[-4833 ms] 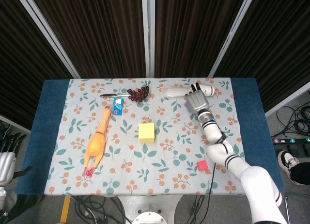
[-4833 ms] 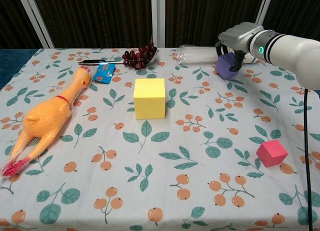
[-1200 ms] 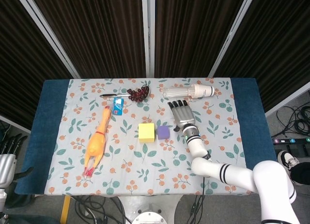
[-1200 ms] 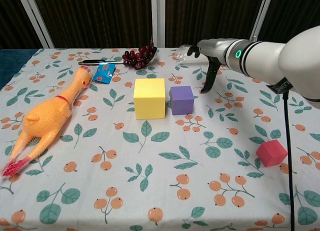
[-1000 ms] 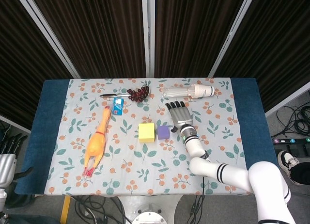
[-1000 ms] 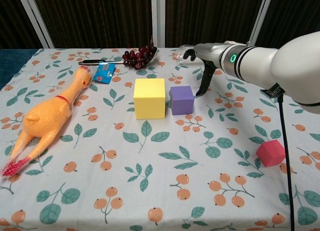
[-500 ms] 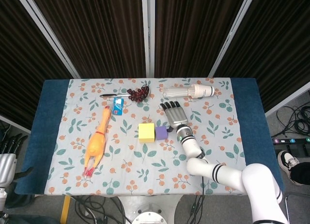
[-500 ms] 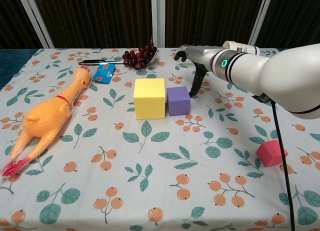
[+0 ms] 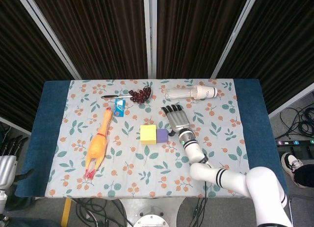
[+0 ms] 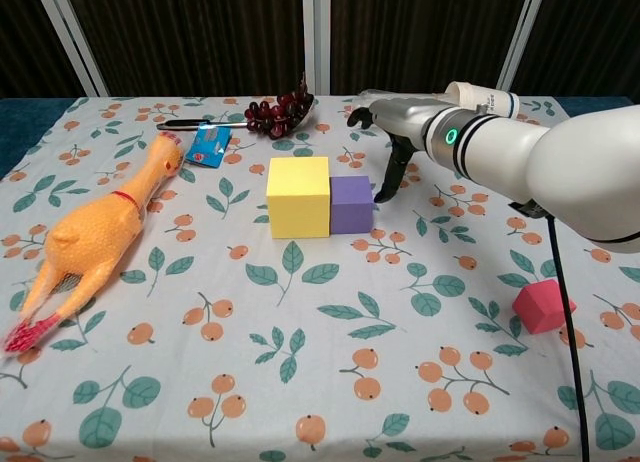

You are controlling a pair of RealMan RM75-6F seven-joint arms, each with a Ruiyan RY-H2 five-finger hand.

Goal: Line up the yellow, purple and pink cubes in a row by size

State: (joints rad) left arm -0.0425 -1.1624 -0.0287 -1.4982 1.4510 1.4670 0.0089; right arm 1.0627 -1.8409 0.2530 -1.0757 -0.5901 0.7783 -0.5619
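Note:
The big yellow cube stands mid-table. Flush against its right side sits the smaller purple cube. My right hand is just right of the purple cube, holding nothing, with its fingers stretched out; one fingertip touches the cube's right face. The small pink cube lies alone near the front right, tilted; my right arm hides it in the head view. My left hand hangs off the table's left front corner, fingers apart and empty.
A rubber chicken lies along the left side. At the back are a blue packet, a dark-handled utensil, a bunch of grapes and a clear bottle with a white cap behind my right arm.
My right hand brought the purple cube from the back right, set it down beside the yellow cube, let go, and has since pushed it left until the two touch.

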